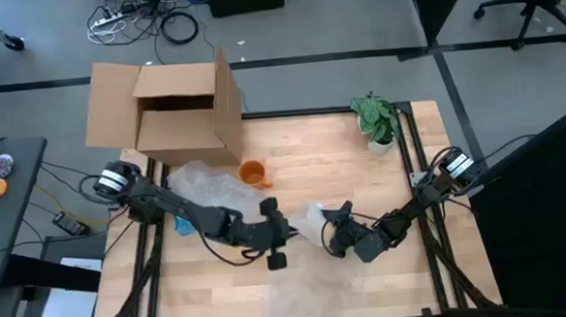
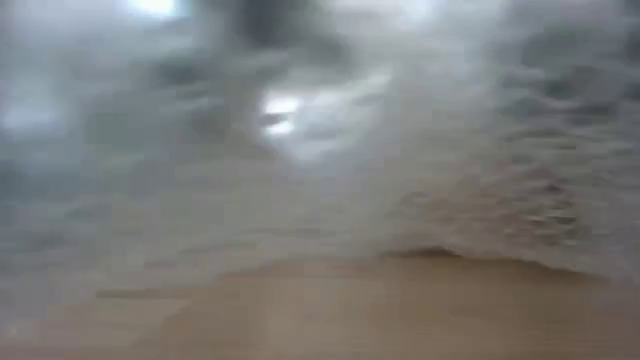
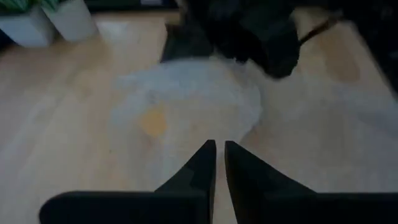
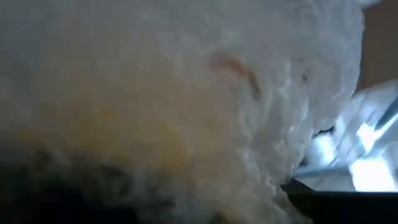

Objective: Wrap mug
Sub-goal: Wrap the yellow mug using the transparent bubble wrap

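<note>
My left gripper [image 1: 276, 235] sits just left of centre in the high view, its 2 fingers [image 3: 198, 168] pinched nearly together on nothing, pointing at a white wrapped bundle [image 1: 314, 220] with a yellowish patch showing through. My right gripper [image 1: 337, 229] presses against that bundle from the right; I cannot tell its spread. An orange mug [image 1: 253, 173] lies above, beside loose bubble wrap [image 1: 204, 185] and the cardboard box [image 1: 176, 108].

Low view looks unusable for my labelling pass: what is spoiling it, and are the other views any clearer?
Low view: bubble wrap right at the lens, blurred, with glare. Right wrist view: filled by wrap too. Left wrist view: soft focus. High view: clear, showing the orange mug and cardboard box.
</note>
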You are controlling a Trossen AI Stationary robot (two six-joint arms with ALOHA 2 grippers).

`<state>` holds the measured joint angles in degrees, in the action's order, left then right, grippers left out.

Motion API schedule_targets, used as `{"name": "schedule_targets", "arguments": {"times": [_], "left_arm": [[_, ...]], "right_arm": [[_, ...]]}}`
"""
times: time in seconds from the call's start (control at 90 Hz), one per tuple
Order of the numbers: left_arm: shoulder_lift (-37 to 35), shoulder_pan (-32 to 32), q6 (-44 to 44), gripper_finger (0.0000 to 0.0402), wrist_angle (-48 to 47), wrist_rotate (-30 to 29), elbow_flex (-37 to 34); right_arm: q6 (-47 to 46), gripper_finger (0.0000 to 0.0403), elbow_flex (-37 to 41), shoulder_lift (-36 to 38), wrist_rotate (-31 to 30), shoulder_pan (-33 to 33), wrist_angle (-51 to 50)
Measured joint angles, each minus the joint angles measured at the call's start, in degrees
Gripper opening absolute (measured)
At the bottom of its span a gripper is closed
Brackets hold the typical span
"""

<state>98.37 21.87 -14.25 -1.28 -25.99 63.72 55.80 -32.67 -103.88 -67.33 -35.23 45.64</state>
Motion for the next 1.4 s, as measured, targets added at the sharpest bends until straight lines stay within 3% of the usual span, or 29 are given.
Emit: {"name": "schedule_targets", "arguments": {"times": [0.189, 0.289, 0.522, 0.7, 0.933, 1.122, 1.4], "left_arm": [[1.44, -0.04, -1.35, 0.0019, -1.07, -1.41, 0.0], [1.06, 0.02, -1.19, 0.0019, -2.41, -1.58, 0.0], [0.32, -0.02, -0.77, 0.0019, -4.24, -3.14, 0.0], [1.82, -1.8, 1.84, 0.0019, 2.51, -4.41, 0.02], [8.18, -2.75, 2.81, 0.0019, 7.78, -3.88, 0.0], [8.85, -1.78, 2.42, 0.0019, 7.43, -4.0, 0.0], [8.61, -0.35, 3.39, 0.0019, 5.95, -4.38, 0.0]], "right_arm": [[25.51, 0.0037, -0.24, 0.0, 6.87, -0.3, 0.66], [34.11, 0.0053, -0.24, 0.0, 10.83, -0.32, 0.67], [36.32, 0.011, -0.92, 0.0, 13.25, -0.62, -0.35], [37.61, 0.0168, -1.93, 0.17, 14.04, -1.48, -0.55], [29.94, 0.025, -1.68, 3.11, 14.09, -2.92, -0.58], [20.49, 0.0302, -0.04, 7.68, 13.28, -5.17, -4.31], [-13.49, 0.0312, 0.2, 17.19, 13.61, -9.24, -22.08]]}}
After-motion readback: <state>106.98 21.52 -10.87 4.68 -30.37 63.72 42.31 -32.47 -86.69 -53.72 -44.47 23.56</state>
